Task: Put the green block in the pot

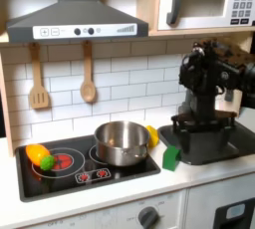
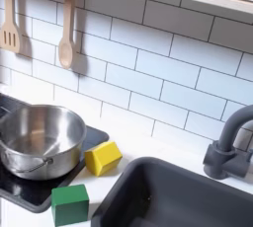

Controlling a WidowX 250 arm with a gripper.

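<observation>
Microwave keypad [image 1: 242, 4]: button marks too blurred; no legible text.
</observation>
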